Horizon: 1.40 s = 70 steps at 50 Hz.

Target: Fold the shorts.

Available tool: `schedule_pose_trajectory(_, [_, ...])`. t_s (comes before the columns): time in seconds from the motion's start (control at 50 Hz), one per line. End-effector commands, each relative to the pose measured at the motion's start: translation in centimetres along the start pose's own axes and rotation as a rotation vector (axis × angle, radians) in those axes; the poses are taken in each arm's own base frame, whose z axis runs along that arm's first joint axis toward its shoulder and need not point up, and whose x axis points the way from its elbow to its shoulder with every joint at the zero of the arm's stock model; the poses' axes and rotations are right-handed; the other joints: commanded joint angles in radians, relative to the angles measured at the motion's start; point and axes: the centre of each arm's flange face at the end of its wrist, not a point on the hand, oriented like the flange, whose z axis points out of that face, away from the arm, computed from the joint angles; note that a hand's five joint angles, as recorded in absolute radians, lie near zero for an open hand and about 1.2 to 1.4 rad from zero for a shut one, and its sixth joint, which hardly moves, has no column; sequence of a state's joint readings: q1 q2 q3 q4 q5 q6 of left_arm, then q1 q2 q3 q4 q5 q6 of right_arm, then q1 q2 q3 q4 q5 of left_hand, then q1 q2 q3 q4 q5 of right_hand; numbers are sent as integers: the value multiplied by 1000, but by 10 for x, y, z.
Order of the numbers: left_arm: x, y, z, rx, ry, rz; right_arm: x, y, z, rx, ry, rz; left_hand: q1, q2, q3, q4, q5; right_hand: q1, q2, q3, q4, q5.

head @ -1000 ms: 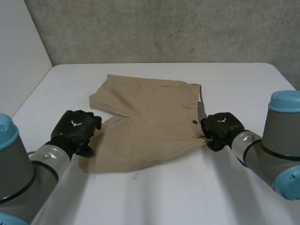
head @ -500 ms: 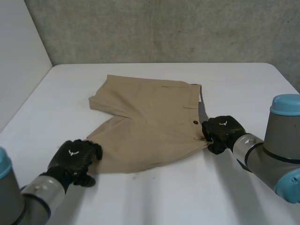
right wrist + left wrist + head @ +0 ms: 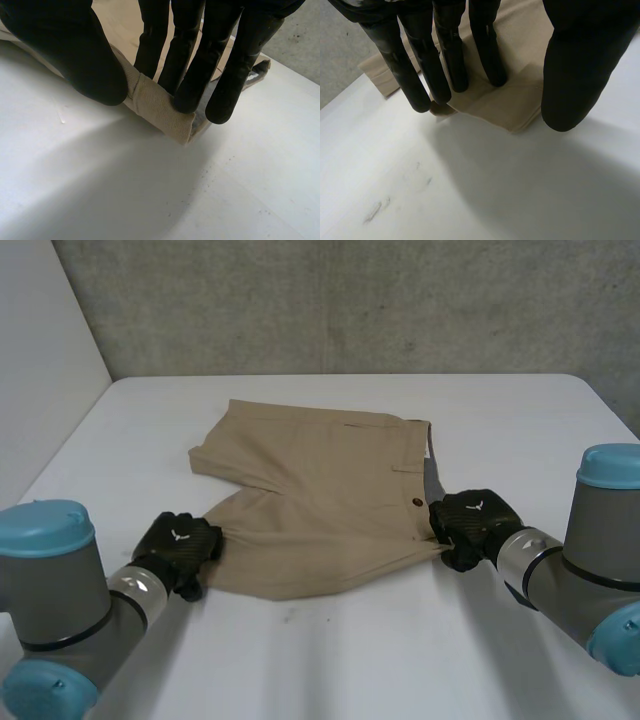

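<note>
Left robot hand point(image 3: 178, 545) has come back onto the near leg hem point(image 3: 505, 105) after drawing off it half a second ago. Its straight fingers point(image 3: 450, 65) press the cloth with the thumb beside the edge, nothing pinched yet. Right robot hand point(image 3: 470, 523) has stayed clamped on the waistband point(image 3: 160, 107) corner, thumb against fingers. The tan shorts point(image 3: 320, 490) lie flat mid-worktop point(image 3: 400, 660), so a first fold looks close. The wrist views settle each grip; the head view gives the layout.
</note>
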<state>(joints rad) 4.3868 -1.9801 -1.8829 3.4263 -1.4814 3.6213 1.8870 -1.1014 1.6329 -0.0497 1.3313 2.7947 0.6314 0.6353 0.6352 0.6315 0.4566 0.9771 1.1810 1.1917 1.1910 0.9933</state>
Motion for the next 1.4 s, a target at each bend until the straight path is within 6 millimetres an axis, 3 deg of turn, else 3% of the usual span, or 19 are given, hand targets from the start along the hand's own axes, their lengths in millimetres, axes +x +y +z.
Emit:
schedule_pose_trajectory(0.02, [0,-2,6,13,-1,0,0,0,0,1,1,-3,219,215,215,219,219,419,215,205,205,228])
schedule_pose_trajectory(0.24, [2,3,16,-2,7,-1,0,-1,0,3,1,-5,248,244,245,248,249,419,215,205,205,228])
schedule_pose_trajectory(0.28, [1,2,16,0,5,-1,0,-1,0,1,1,-5,327,323,324,327,328,419,215,205,205,228])
schedule_pose_trajectory(0.34, [-1,-1,17,11,-4,0,0,-1,0,1,1,-5,764,760,760,764,764,419,215,205,205,228])
schedule_pose_trajectory(0.42, [-5,-16,13,57,-23,2,0,-1,0,2,0,-5,765,761,761,765,765,419,215,205,205,228])
schedule_pose_trajectory(0.58, [-29,-78,-33,270,-116,20,5,-16,-3,33,16,-27,765,761,761,765,765,419,215,205,205,228])
schedule_pose_trajectory(0.66, [-33,-95,-63,328,-138,40,8,-40,-25,65,26,-82,765,761,761,765,765,419,215,205,205,228])
schedule_pose_trajectory(0.74, [-32,-98,-92,285,-120,78,8,-59,-48,59,25,-166,765,761,761,765,765,419,215,205,205,228])
schedule_pose_trajectory(0.8, [-31,-94,-114,205,-93,146,6,-76,-77,36,19,-247,765,761,761,765,765,419,215,205,205,228])
schedule_pose_trajectory(0.96, [-12,-65,-140,-2,37,344,-9,-68,-108,-156,-105,-299,765,761,761,765,765,419,215,205,205,228])
schedule_pose_trajectory(1.04, [-9,-58,-130,-12,48,356,-11,-61,-110,-208,-127,-293,765,761,761,765,765,419,215,205,205,228])
schedule_pose_trajectory(1.08, [-8,-50,-100,-22,49,364,-10,-53,-98,-242,-138,-286,765,761,761,765,765,419,215,205,205,228])
schedule_pose_trajectory(1.12, [-11,-54,-76,18,22,371,-6,-50,-84,-250,-138,-278,765,761,761,765,765,419,215,205,205,228])
schedule_pose_trajectory(1.18, [-19,-64,-41,91,-37,369,6,-61,-58,-176,-77,-272,765,761,761,765,765,419,215,205,205,228])
schedule_pose_trajectory(1.2, [-22,-70,-19,135,-68,370,12,-66,-47,-137,-34,-270,765,761,761,765,765,419,215,205,205,228])
schedule_pose_trajectory(1.26, [-29,-79,12,209,-123,365,26,-73,-19,-76,61,-273,765,761,761,765,765,419,215,205,205,228])
schedule_pose_trajectory(1.28, [-33,-89,34,272,-164,355,30,-76,-14,-59,86,-278,765,761,761,765,765,419,215,205,205,228])
schedule_pose_trajectory(1.4, [-36,-98,100,356,-237,347,46,-82,35,31,203,-303,765,761,761,765,765,419,215,205,205,228])
